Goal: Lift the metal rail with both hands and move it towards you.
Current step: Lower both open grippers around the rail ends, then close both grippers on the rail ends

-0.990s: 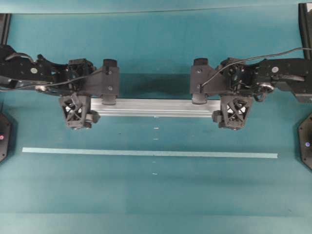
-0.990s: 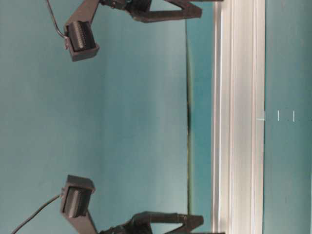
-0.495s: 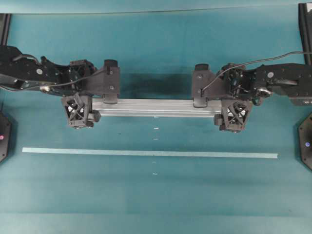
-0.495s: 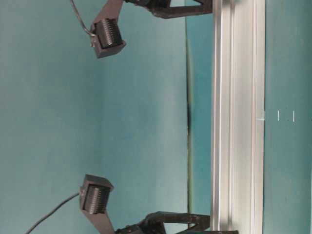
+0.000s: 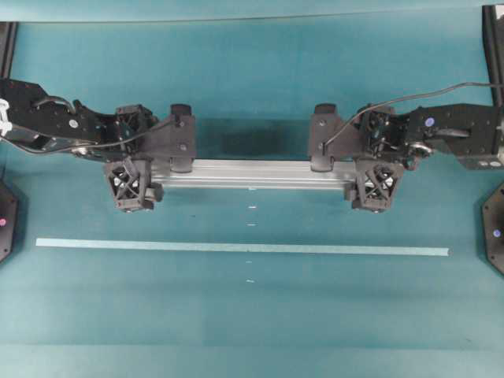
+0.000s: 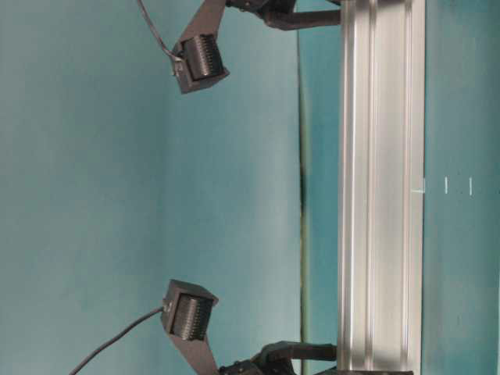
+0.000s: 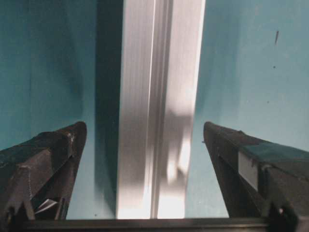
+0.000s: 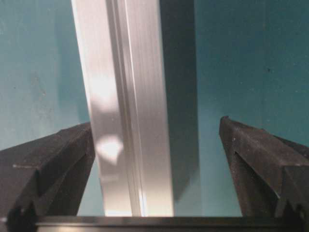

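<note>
Over the last second both arms have come down over the metal rail (image 5: 252,174), the wrist cameras dropping lower in the table-level view, so each gripper now straddles one end of the bar. The left gripper (image 7: 145,159) stands wide open with the rail between its fingers, bench showing on either side; the right gripper (image 8: 155,154) is just as wide, though there the rail sits nearer one finger, seemingly just beside it, with a broad gap to the other. The rail itself has not moved: it lies flat on the teal bench (image 5: 252,315), crosswise in the overhead view, on the far side of the pale tape strip (image 5: 236,247). That reads as the approach nearly finished, with closing and lifting yet to be done. Counted: one rail, two grippers, one tape strip, a few small white marks
</note>
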`<move>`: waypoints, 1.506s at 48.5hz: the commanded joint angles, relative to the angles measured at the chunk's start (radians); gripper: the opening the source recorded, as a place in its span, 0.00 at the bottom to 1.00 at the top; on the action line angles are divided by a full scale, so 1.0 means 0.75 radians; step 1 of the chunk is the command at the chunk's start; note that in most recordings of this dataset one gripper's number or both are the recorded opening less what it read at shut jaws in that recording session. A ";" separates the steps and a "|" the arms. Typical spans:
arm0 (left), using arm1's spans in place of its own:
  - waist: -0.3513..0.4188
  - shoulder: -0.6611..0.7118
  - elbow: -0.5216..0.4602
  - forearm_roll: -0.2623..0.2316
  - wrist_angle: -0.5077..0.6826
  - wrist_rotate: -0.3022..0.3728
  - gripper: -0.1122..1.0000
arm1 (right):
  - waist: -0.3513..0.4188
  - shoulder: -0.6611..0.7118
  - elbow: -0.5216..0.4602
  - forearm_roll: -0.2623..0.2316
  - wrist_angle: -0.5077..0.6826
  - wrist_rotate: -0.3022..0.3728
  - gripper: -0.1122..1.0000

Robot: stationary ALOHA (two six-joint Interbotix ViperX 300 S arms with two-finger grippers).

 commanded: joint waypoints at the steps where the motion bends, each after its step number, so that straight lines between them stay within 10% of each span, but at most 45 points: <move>1: 0.014 -0.006 -0.002 0.002 -0.008 -0.002 0.97 | 0.002 0.010 -0.004 0.014 -0.014 0.000 1.00; 28: 0.020 -0.012 0.008 0.002 -0.008 -0.014 0.83 | 0.014 0.010 -0.002 0.070 -0.010 0.008 0.97; 39: 0.020 -0.016 0.025 0.002 -0.008 -0.010 0.39 | 0.020 0.012 -0.002 0.067 -0.008 0.006 0.50; 73: 0.020 -0.057 0.000 0.000 -0.004 -0.014 0.39 | -0.006 -0.012 -0.041 0.082 0.035 0.008 0.47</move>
